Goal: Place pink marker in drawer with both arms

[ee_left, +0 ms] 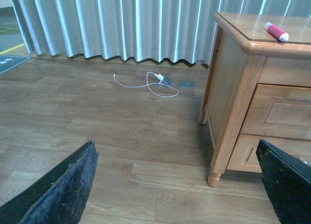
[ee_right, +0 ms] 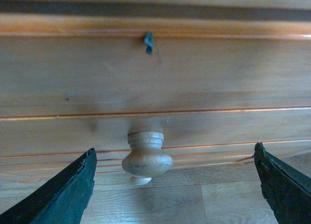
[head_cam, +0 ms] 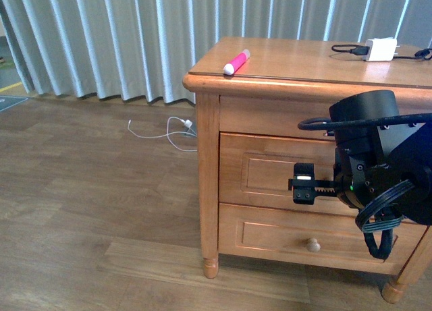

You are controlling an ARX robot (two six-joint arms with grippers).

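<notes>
Room: wood-plank floor, pale pleated curtains, and one white cord lying on the floor.
Surface: one wooden surface, the top of a nightstand.
Marker: one pink marker, lying on the surface near its front left corner.
Charger: one white charger with a black cable, far right on the surface.
Drawers: two, both shut; upper drawer and lower drawer; contents hidden.
Left claw: spread wide and empty, over the floor beside the nightstand.
Right claw: spread wide and empty, facing a drawer front, with one round knob ahead, untouched.
</notes>
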